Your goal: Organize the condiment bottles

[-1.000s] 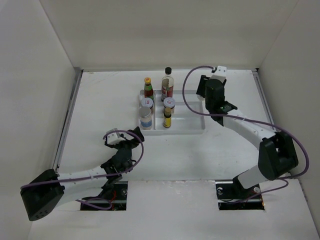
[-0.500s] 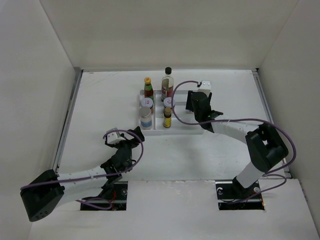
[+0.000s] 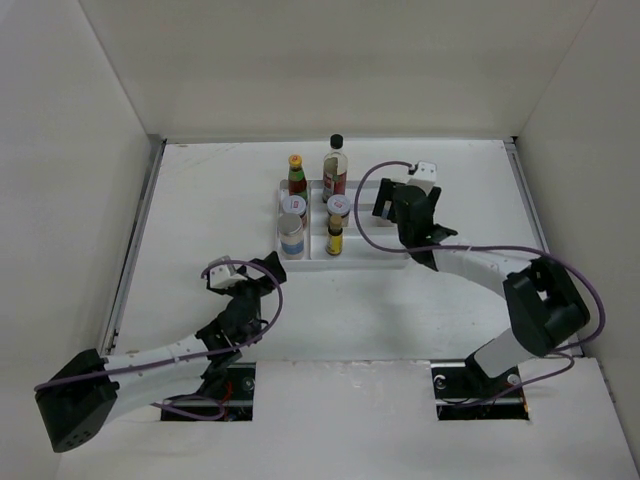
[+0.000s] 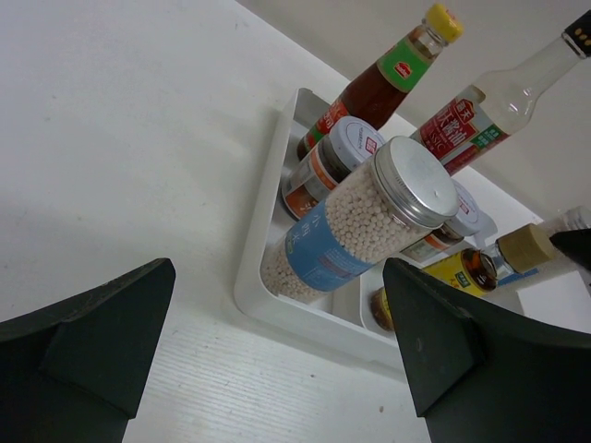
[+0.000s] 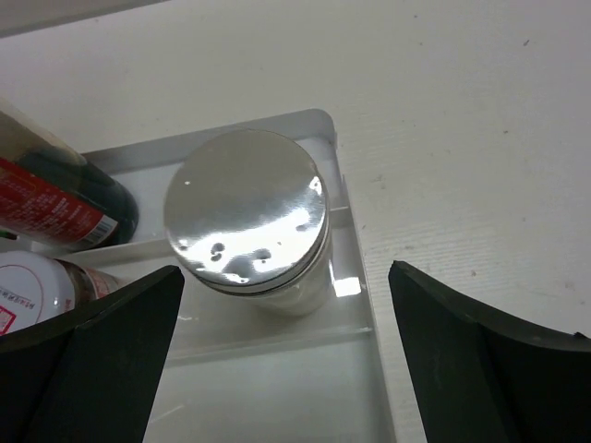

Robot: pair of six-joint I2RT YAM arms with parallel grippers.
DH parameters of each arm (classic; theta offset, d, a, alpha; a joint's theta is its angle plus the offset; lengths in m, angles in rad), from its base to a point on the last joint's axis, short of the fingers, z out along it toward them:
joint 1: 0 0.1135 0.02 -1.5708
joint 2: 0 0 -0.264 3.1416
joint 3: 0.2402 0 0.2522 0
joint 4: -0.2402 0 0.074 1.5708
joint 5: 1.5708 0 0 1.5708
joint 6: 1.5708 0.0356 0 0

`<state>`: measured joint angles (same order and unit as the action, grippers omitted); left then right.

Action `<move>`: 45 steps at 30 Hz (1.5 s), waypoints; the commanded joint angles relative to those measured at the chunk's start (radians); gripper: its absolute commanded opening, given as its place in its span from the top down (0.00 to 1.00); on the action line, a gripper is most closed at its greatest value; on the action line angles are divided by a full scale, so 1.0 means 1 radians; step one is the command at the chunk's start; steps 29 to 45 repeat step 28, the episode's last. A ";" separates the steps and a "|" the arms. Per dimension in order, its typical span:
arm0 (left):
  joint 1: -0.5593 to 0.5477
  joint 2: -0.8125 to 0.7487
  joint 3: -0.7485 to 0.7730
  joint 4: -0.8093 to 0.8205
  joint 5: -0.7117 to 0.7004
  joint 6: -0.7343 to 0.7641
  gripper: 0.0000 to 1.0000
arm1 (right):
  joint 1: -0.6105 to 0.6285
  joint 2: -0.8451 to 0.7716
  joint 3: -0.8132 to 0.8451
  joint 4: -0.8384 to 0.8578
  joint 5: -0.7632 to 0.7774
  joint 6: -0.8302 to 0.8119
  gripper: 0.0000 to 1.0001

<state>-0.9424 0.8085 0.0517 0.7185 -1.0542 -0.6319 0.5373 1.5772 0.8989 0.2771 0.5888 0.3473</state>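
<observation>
A white divided tray (image 3: 345, 262) holds the condiment bottles. At its back stand a yellow-capped red-label bottle (image 3: 296, 176) and a tall black-capped clear bottle (image 3: 335, 166). Short jars (image 3: 291, 236) and a tiny yellow bottle (image 3: 334, 241) fill the tray's left half. My right gripper (image 3: 398, 207) is open over the tray's back right compartment. In the right wrist view a white shaker with a shiny lid (image 5: 247, 212) stands upright there, between the spread fingers and untouched. My left gripper (image 3: 262, 272) is open and empty just in front of the tray's front left corner (image 4: 254, 268), facing a blue-label jar of white beads (image 4: 360, 221).
The tray's front right corner (image 5: 259, 388) holds nothing. White walls enclose the table on three sides. A rail runs along the left edge (image 3: 135, 250). The right arm's purple cable (image 3: 365, 215) loops above the tray.
My right gripper has swung left from beyond the tray's back right corner to over its right compartment. My left arm has shifted slightly.
</observation>
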 commanded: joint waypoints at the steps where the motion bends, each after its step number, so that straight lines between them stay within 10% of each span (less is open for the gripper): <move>1: 0.011 -0.025 0.013 -0.059 -0.010 0.003 0.00 | -0.004 -0.146 -0.017 0.077 -0.021 0.005 0.00; 10: 0.001 -0.181 0.086 -0.273 -0.033 0.012 0.00 | -0.235 -0.424 -0.268 0.109 -0.012 0.168 0.00; 20: -0.025 -0.131 0.396 -0.737 -0.047 0.018 0.00 | -0.429 -0.278 -0.408 0.220 -0.132 0.364 0.00; 45: -0.017 -0.078 0.502 -0.786 -0.056 0.046 0.00 | -0.463 -0.186 -0.423 0.298 -0.161 0.341 0.00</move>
